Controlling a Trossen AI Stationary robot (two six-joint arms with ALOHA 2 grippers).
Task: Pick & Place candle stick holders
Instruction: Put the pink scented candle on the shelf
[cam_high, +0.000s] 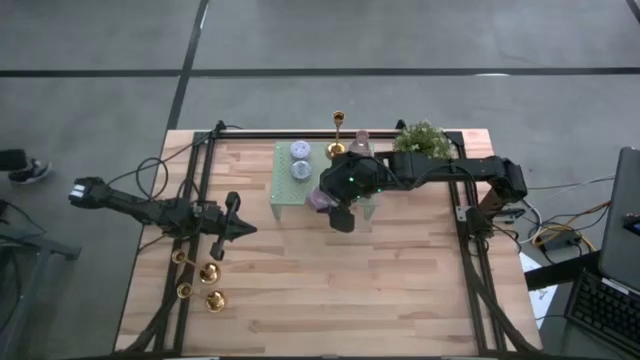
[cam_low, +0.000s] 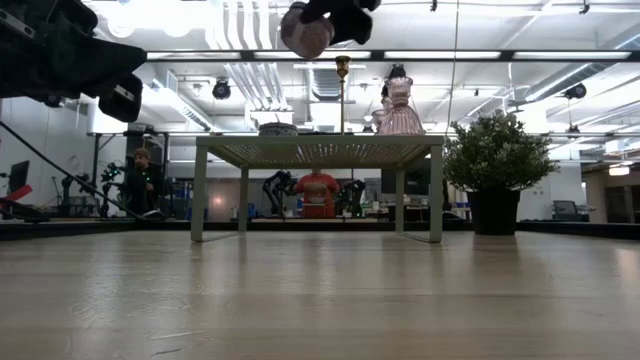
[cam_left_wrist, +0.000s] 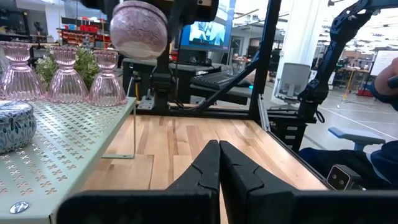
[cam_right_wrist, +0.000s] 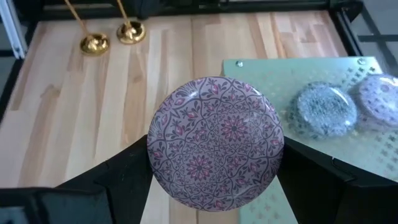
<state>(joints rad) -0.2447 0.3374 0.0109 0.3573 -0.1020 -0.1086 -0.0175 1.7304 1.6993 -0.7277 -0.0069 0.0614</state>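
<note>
Brass candle stick holders (cam_high: 200, 282) — three

1. You see a pale green perforated stand (cam_high: 285, 196) on the wooden table (cam_high: 400, 290), toward its far side.
2. Two squat round patterned candles (cam_high: 300, 159) sit on the stand.
3. A third, lilac patterned candle (cam_right_wrist: 216, 142) hangs in the air above the stand's near edge.
4. Pink ribbed glass pieces (cam_left_wrist: 62, 76) stand on the stand's right side.
5. A small potted plant (cam_low: 496, 171) sits just beside the stand.
6. People (cam_low: 318, 192) show in the room beyond.
</note>
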